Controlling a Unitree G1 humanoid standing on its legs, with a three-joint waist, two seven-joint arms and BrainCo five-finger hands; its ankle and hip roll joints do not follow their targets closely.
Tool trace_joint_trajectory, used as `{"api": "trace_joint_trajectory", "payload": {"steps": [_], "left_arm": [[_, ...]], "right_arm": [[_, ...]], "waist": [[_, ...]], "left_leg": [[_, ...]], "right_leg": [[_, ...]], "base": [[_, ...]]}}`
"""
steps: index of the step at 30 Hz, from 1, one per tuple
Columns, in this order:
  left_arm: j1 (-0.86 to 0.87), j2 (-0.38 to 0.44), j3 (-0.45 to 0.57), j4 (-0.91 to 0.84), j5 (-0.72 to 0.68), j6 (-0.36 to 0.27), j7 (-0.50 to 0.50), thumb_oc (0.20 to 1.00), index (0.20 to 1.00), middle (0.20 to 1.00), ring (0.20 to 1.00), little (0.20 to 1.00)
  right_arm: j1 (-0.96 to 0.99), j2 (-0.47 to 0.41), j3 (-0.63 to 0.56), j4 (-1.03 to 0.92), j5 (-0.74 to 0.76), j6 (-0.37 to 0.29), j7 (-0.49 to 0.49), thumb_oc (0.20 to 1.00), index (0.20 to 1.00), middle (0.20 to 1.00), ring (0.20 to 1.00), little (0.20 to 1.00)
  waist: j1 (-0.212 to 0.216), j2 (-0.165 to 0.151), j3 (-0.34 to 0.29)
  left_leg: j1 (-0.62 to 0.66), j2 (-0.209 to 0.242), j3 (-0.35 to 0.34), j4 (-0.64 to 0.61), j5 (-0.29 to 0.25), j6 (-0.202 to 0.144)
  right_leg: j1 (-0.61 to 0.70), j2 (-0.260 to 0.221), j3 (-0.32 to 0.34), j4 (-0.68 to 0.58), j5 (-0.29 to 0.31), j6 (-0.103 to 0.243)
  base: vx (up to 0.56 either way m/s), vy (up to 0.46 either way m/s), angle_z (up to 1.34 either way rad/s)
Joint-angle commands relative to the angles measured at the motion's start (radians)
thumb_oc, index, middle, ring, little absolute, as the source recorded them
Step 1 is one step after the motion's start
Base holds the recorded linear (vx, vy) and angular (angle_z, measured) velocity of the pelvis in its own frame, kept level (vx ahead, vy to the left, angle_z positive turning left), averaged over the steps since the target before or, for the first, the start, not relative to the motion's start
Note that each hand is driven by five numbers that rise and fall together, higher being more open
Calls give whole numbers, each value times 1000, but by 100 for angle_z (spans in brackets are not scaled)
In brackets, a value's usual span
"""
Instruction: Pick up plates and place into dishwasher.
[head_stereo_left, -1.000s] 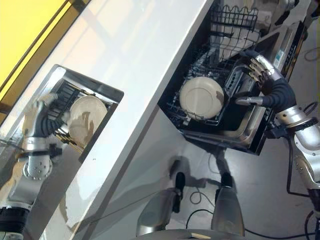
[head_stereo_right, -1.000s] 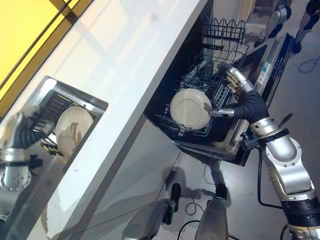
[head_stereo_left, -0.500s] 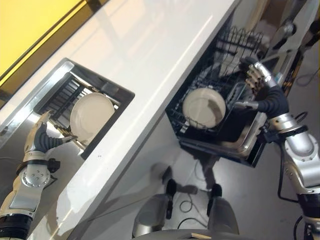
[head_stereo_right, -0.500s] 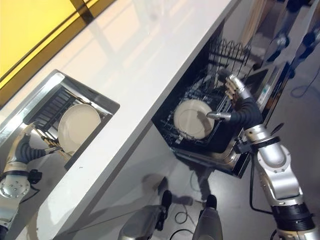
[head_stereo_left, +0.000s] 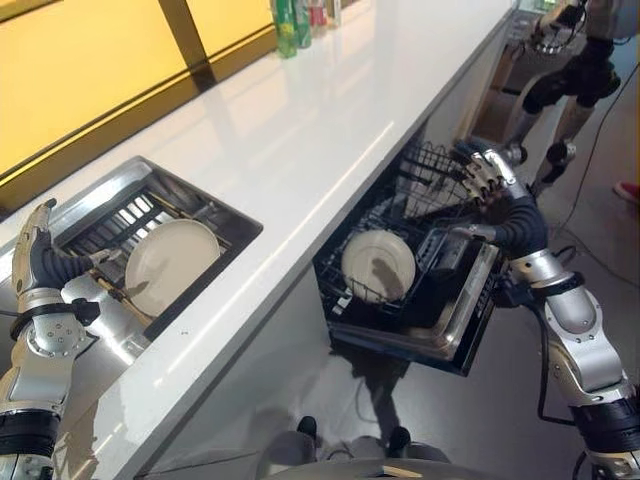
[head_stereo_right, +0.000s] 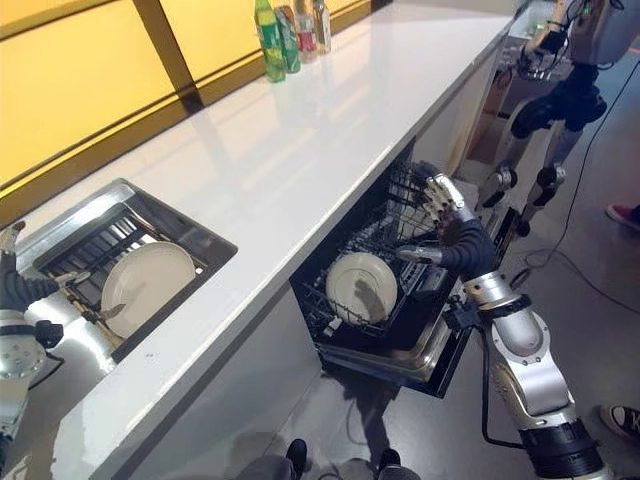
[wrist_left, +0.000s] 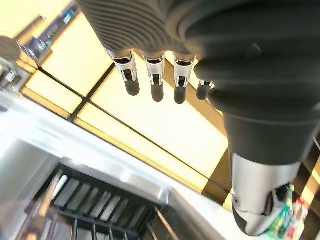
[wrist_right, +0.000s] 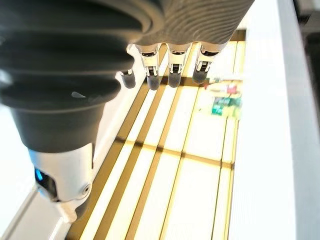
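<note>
One cream plate (head_stereo_left: 379, 265) is seen standing tilted among the tines of the pulled-out dishwasher rack (head_stereo_left: 345, 292), which sits over the lowered dishwasher door (head_stereo_left: 470, 325) below the white counter (head_stereo_left: 300, 130). The right hand (head_stereo_left: 490, 185) is held above the far end of that rack, near the plate but apart from it and to its right; its fingers (wrist_right: 171, 67) are seen straight in the right wrist view, the thumb (wrist_right: 57, 160) set apart, and nothing is held. A second cream plate (head_stereo_left: 170, 265) is found leaning in the dark dish rack (head_stereo_left: 110, 220) inside the steel sink (head_stereo_left: 225, 215) at the left end of the counter. The left hand (head_stereo_left: 40, 262) is raised just beside the sink's near left corner, close to this plate and left of it, without touching it; its fingers (wrist_left: 153, 80) are shown extended in the left wrist view, with the thumb (wrist_left: 260, 200) spread away, so the hand is empty and open. The sink rack's bars (wrist_left: 100, 210) are visible past those fingers. A few bottles (head_stereo_right: 290, 35) are set at the far edge of the counter against the yellow wall (head_stereo_right: 90, 90). Another robot (head_stereo_right: 565, 60) is seen standing beyond the dishwasher, and a person's shoe (head_stereo_right: 622, 215) is seen at the right edge of the floor.
</note>
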Motion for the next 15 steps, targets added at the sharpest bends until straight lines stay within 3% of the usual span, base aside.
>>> {"api": "trace_joint_trajectory", "payload": {"steps": [1, 5, 6, 9, 15], "left_arm": [[-20, 58, 35, -4, 11, -20, 36, 1000, 1000, 1000, 1000, 1000], [-37, 59, 48, -10, -13, 1, 45, 1000, 1000, 1000, 1000, 1000], [-52, 62, 44, 5, -9, -1, 44, 1000, 1000, 1000, 1000, 1000], [-71, 77, 42, 19, -18, -6, 14, 1000, 1000, 1000, 1000, 1000], [-89, 124, 22, 35, -18, -31, 15, 1000, 1000, 1000, 1000, 1000]], "right_arm": [[-58, 31, 12, -45, 41, -56, -13, 1000, 1000, 1000, 1000, 1000], [-84, 31, 18, -52, 38, -28, -14, 1000, 1000, 1000, 1000, 1000], [-87, 23, 18, -54, 36, -27, -15, 1000, 1000, 1000, 1000, 1000], [-81, -6, 7, -44, 63, -30, -28, 1000, 1000, 1000, 1000, 1000], [-58, -38, 12, -56, 42, -23, -59, 1000, 1000, 1000, 1000, 1000]], "waist": [[7, -61, -17], [12, -51, -34], [10, -53, -37], [-3, -55, -53], [-18, -64, -44]], "left_leg": [[-91, -98, -14, 139, 44, 77], [-83, -24, -16, -9, 160, 38], [-90, -16, -15, -10, 162, 33], [-60, -21, 12, -55, 104, 38], [-43, -55, 25, -37, 48, 70]], "right_leg": [[108, 39, 62, -50, -3, 3], [142, 51, 74, -64, -30, 2], [148, 45, 77, -66, -38, 1], [148, 24, 71, -61, -46, 11], [75, -19, 79, -12, -18, 47]], "base": [[50, 44, 8], [101, 150, 0], [135, 215, 2], [204, 306, -3], [188, 340, 0]]}}
